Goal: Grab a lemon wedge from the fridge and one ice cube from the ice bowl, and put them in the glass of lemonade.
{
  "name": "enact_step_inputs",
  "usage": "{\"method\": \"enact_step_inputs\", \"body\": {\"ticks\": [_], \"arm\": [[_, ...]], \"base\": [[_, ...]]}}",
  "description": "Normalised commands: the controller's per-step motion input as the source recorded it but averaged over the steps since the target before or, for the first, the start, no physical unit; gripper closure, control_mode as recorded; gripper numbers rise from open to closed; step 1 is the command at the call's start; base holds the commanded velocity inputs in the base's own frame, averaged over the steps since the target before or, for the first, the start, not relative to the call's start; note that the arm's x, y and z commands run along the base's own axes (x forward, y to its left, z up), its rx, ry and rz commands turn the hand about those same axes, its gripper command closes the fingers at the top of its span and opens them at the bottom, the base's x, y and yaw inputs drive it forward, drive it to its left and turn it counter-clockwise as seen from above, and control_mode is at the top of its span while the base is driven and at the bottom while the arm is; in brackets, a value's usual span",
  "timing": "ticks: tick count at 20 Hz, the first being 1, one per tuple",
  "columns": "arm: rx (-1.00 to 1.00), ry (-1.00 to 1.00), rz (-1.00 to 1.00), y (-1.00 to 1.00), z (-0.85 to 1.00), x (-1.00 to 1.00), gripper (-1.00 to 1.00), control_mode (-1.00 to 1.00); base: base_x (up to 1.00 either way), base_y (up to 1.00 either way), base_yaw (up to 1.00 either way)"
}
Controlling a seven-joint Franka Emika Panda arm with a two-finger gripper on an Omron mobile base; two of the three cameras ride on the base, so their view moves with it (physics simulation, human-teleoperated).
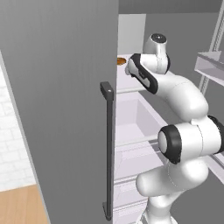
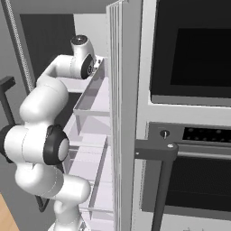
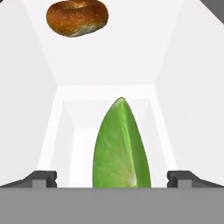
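Note:
In the hand view the lemon wedge [image 3: 121,146] lies on the white fridge shelf, a yellow-green pointed sliver with its tip pointing away from me. My gripper [image 3: 112,177] is open, its two dark fingertips [image 3: 43,177] standing wide on either side of the wedge's near end without touching it. The fridge [image 1: 61,109] stands with its grey door swung out and a dark bar handle [image 1: 107,148] down its edge. My arm [image 1: 175,87] reaches over the drawers onto an upper shelf.
A brown bagel [image 3: 77,17] lies farther back on the same shelf, also seen as a bagel [image 1: 121,61] past the door edge. Clear door bins [image 2: 92,97] hang to my right. The black-fronted oven column [image 2: 189,113] stands beside the fridge.

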Motion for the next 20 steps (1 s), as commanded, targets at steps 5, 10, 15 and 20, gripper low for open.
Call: {"method": "enact_step_inputs", "body": {"ticks": [5,10,15,20], "arm": [[0.00,0.00,0.00,0.00,-0.07,0.00,1.00,-1.00],[0.00,0.00,0.00,0.00,0.00,0.00,1.00,-1.00],[0.00,0.00,0.00,0.00,0.00,-0.09,1.00,-1.00],[0.00,-0.02,0.00,0.00,0.00,-0.86,1.00,-1.00]], "base": [[0.00,0.00,0.00],[0.00,0.00,0.00],[0.00,0.00,0.00],[0.00,0.00,0.00]]}}
